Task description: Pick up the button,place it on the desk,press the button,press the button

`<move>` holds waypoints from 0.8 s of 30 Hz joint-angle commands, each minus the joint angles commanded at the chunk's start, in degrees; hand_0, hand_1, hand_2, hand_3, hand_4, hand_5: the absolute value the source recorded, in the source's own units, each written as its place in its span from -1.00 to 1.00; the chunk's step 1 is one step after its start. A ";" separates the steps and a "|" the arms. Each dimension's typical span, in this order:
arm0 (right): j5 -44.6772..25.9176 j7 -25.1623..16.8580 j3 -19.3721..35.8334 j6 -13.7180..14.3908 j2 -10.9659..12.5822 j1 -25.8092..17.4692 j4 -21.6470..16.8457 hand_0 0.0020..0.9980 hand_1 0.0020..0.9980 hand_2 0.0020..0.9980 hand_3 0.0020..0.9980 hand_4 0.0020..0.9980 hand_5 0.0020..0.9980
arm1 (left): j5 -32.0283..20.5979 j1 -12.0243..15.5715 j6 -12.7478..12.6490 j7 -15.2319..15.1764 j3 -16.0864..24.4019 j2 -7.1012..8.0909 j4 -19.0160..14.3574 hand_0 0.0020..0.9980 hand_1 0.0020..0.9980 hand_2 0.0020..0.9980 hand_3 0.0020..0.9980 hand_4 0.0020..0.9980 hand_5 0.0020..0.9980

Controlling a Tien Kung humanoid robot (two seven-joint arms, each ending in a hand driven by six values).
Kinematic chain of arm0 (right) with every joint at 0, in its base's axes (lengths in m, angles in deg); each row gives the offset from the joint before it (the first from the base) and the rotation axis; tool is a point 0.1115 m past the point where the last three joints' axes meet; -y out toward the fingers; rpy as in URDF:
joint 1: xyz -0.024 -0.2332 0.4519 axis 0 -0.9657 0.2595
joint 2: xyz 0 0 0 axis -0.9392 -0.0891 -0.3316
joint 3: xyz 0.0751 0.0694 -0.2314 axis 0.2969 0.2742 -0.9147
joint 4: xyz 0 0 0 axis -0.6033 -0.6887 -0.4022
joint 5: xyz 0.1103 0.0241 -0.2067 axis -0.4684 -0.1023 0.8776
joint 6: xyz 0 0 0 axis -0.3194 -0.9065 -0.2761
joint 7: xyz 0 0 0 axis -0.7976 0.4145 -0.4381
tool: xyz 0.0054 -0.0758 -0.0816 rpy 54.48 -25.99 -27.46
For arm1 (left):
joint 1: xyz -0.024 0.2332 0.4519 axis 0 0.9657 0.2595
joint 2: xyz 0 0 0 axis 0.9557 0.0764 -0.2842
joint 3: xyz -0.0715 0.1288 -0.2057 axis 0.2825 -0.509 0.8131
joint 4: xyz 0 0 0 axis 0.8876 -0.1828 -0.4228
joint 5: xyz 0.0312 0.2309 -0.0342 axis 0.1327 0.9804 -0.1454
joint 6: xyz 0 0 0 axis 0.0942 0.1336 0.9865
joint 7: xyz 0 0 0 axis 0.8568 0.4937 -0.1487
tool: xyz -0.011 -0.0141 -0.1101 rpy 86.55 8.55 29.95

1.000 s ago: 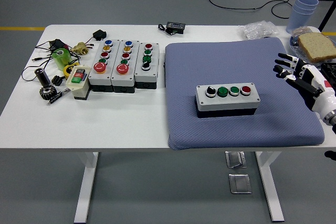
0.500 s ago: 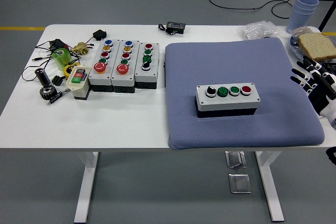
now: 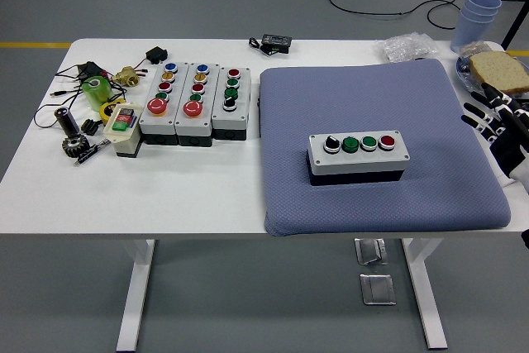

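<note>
- Your right hand (image 3: 498, 121) sits at the picture's right edge, partly cut off by it; only the fingers (image 3: 479, 113) and part of the palm show, spread loosely and holding nothing.
- Your left hand is out of view.
- The button box (image 3: 358, 155) rests on the blue pad (image 3: 372, 88), near its middle, well apart from the hand; a black knob, two green buttons and a red one line its top.
- Three more button boxes (image 3: 193, 101) stand side by side on the bare white table (image 3: 165, 188), left of the pad.
- Small parts and wires (image 3: 87, 105) clutter the table's far left, too small to name.
- Bread on a plate (image 3: 501, 72) is clipped by the right edge.
- Against a second ago, your hand has drawn back rightward, off the pad; the box has not moved.
</note>
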 joint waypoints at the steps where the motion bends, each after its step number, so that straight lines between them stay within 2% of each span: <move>1: -0.09 0.08 0.16 -0.10 0.04 0.02 -0.16 0.52 0.36 0.48 0.47 0.46 -0.25 | 0.25 -0.24 0.01 0.02 0.07 0.08 0.00 0.33 0.32 0.32 0.19 -0.31 0.85; 9: -0.42 0.77 1.95 -0.58 0.63 -0.25 -0.74 0.47 0.33 0.45 0.42 0.46 -0.25 | 0.52 -1.70 0.06 -0.05 -0.18 0.52 0.00 0.33 0.32 0.32 0.19 -0.31 0.85; 24: -0.12 1.19 6.57 -0.39 1.85 -2.11 -1.64 0.43 0.30 0.42 0.38 0.46 -0.24 | 0.78 -2.16 0.15 -0.07 -0.31 0.76 0.00 0.33 0.32 0.32 0.19 -0.31 0.85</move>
